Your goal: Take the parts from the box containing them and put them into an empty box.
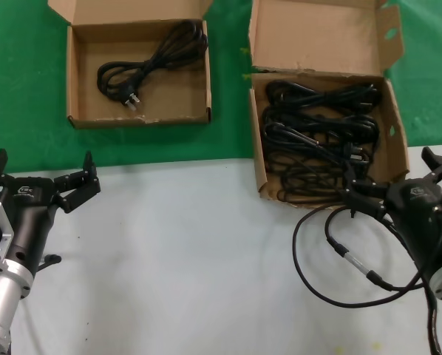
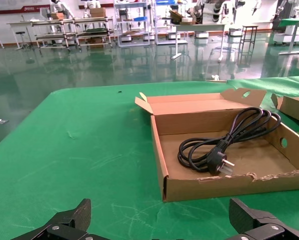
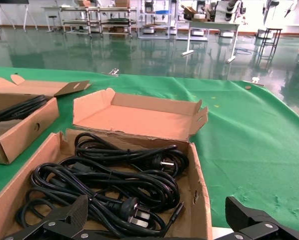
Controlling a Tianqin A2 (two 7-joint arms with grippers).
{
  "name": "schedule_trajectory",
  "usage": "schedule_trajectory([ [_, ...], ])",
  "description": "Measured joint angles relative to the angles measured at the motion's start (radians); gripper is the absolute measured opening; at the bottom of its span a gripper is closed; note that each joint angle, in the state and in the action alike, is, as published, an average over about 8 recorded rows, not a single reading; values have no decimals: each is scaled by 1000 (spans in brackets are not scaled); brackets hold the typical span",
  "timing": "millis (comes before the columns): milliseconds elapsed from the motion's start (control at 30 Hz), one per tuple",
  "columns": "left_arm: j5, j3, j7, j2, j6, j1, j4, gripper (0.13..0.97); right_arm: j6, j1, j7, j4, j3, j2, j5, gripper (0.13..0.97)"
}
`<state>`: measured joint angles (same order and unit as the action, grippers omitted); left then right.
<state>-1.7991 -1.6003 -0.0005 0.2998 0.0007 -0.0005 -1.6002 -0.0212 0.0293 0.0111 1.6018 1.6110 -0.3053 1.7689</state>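
Observation:
The larger, deeper cardboard box (image 1: 259, 166) stands at the right with its tall lid up and holds several coiled black power cords (image 1: 317, 126). The smaller, shallow box (image 1: 140, 117) at the left holds one coiled cord (image 1: 151, 63) with its plug toward the front. My right gripper (image 1: 392, 174) is open at the big box's front right corner, over the near cords (image 3: 114, 180), gripping nothing (image 3: 158, 209). My left gripper (image 1: 42, 171) is open and empty over the white table, short of the small box (image 2: 229, 187); that cord (image 2: 214, 150) lies inside it.
The small box sits on a green cloth (image 1: 228, 140) behind the white table surface (image 1: 184, 259); the big box sits partly on the cloth, its front part on the white surface. The robot's thicker black cable (image 1: 310, 285) with a silver connector (image 1: 354, 265) loops on the table in front of the big box.

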Motion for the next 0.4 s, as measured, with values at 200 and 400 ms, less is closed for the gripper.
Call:
schedule_trajectory([
  [200,0,0,0,0,0,0,0,966,0,0,0,0,0,0,0,966],
  [400,0,0,0,0,0,0,0,966,0,0,0,0,0,0,0,966],
])
